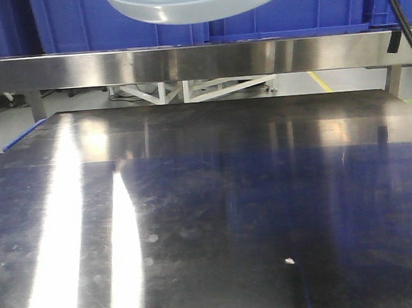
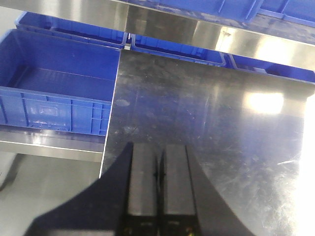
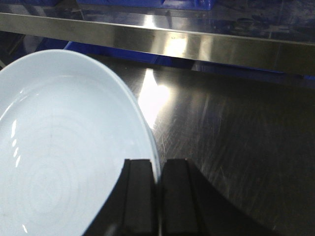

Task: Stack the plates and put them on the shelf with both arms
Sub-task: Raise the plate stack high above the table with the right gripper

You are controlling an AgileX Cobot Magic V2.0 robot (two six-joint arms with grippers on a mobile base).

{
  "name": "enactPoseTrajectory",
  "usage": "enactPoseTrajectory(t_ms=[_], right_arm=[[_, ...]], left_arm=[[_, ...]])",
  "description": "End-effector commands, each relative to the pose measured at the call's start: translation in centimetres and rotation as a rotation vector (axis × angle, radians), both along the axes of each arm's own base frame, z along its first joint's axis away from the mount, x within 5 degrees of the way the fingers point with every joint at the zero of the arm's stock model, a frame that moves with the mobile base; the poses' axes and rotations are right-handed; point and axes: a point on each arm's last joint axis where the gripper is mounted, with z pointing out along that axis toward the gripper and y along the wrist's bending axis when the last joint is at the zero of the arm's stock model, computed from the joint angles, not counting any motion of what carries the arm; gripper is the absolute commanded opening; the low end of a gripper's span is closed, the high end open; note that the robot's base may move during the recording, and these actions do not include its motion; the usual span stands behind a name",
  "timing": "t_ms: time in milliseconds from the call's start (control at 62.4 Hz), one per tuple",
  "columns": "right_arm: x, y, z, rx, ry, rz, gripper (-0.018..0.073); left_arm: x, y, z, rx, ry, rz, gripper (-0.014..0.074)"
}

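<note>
The right claw [image 3: 158, 196] pinched a plate [image 3: 64, 147] by its rim above the desk [image 2: 206, 123], while the left claw [image 2: 158, 196] hung pressed together near its left edge.

Left gripper [image 2: 159, 150] shown at bottom centre, fingers pressed together. Scratched steel tabletop [image 2: 216, 123] seen beneath. Open blue crate [image 2: 54, 93] set beside tabletop's left edge. Steel shelf edge [image 2: 197, 30] shown above.
</note>
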Motion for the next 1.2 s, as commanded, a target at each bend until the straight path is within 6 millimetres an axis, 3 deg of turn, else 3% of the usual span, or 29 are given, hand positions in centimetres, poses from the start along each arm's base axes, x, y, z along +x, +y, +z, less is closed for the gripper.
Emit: enactPoseTrajectory(t_ms=[0, 256, 481, 1186], right_arm=[[-1.4, -0.8, 2.2, 0.069, -0.166, -0.016, 0.0048], [-5.4, -2.7, -0.6, 0.096, -0.23, -0.036, 0.0048], [-7.7, -3.8, -1.8, 0.112, -0.269, -0.043, 0.0048], [-8.2, -4.0, -2.1, 0.112, -0.268, -0.043, 0.0048]], left_arm=[[0.2, 0.0, 1.7, -0.032, -0.113, 0.014, 0.0101], [0.2, 0.0, 1.7, -0.032, -0.113, 0.014, 0.0101], [0.2, 0.0, 1.7, -0.032, -0.113, 0.014, 0.0101], [0.2, 0.0, 1.7, -0.032, -0.113, 0.014, 0.0101]])
